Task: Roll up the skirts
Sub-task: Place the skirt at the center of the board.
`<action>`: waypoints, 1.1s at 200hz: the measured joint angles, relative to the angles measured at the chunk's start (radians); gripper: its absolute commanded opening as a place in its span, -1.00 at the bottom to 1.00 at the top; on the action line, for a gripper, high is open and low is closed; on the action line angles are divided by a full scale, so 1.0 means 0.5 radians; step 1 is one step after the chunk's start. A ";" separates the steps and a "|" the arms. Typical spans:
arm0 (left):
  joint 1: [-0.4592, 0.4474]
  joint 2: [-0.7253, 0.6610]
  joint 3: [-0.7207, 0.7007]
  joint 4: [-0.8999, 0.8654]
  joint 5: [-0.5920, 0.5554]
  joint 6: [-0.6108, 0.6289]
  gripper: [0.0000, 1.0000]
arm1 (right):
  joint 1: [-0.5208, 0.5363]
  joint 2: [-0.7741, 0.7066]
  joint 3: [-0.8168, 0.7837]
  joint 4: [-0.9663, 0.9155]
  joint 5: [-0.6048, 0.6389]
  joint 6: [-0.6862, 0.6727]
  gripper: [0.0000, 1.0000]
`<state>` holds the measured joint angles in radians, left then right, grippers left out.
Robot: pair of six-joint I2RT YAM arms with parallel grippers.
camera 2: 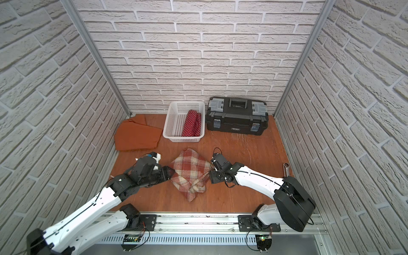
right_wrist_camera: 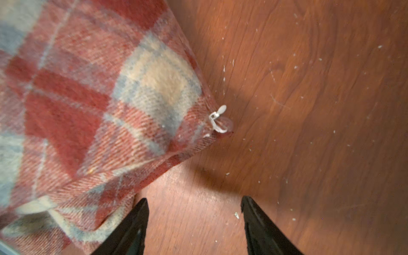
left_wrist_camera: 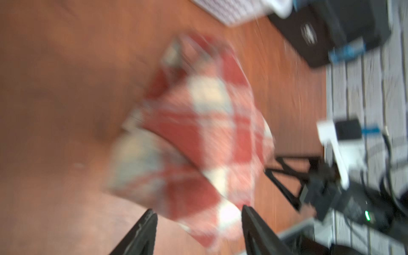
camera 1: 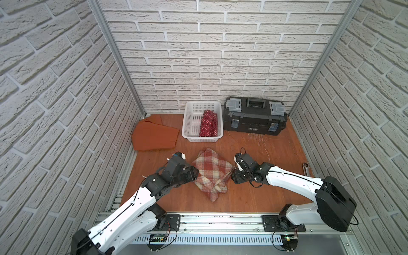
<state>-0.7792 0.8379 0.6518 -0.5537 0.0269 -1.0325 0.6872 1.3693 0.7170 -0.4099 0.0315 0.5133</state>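
The plaid skirt (camera 1: 210,173) sits mid-table as a lumpy, loosely wound bundle of thick woolly twill, red squares crossed with cream and grey-blue, a loose tail trailing toward the near edge. On its left, the left gripper (left_wrist_camera: 198,209) has its black fingers spread, with the cloth lying well below the tips and not pinched. On its right, the right gripper (right_wrist_camera: 194,198) has its fingers apart too, with only bare wood between them, just beside the bundle's corner.

Farther back, the polka-dot skirt (camera 1: 208,123), dark red with white spots, lies as a tight roll in the right half of a white mesh basket (camera 1: 198,138). Left of the basket, the rust-orange skirt (camera 1: 154,136) lies flat and smooth with one flap folded over, close to the left wall. A black toolbox (camera 1: 254,119) with grey lid latches stands right of the basket.

The table (camera 1: 254,192) is reddish wood veneer, scuffed with pale scratches near the toolbox. White faux-brick walls (camera 1: 220,55) close in three sides, and an aluminium rail (camera 1: 220,219) runs along the near edge.

Only the right wrist view picks out a small white zip pull (right_wrist_camera: 217,120) at the bundle's corner. The left wrist view is smeared, yet it shows the right gripper's fingers beyond the bundle
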 measured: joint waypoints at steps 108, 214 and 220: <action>-0.653 0.743 -0.072 0.658 -0.811 -0.286 0.97 | 0.024 -0.137 -0.167 0.069 -0.027 0.101 0.31; -0.597 0.717 -0.047 0.900 -0.909 -0.226 -0.06 | 0.265 0.171 -0.193 0.608 -0.269 0.192 0.03; -0.592 0.702 -0.053 0.900 -0.911 -0.225 -0.15 | 0.265 0.216 -0.188 0.646 -0.270 0.191 -0.12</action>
<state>-1.0752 1.1889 0.6250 -0.1040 -0.4286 -1.1450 0.8196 1.4773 0.6231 -0.0868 -0.1036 0.6086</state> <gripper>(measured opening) 0.485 0.522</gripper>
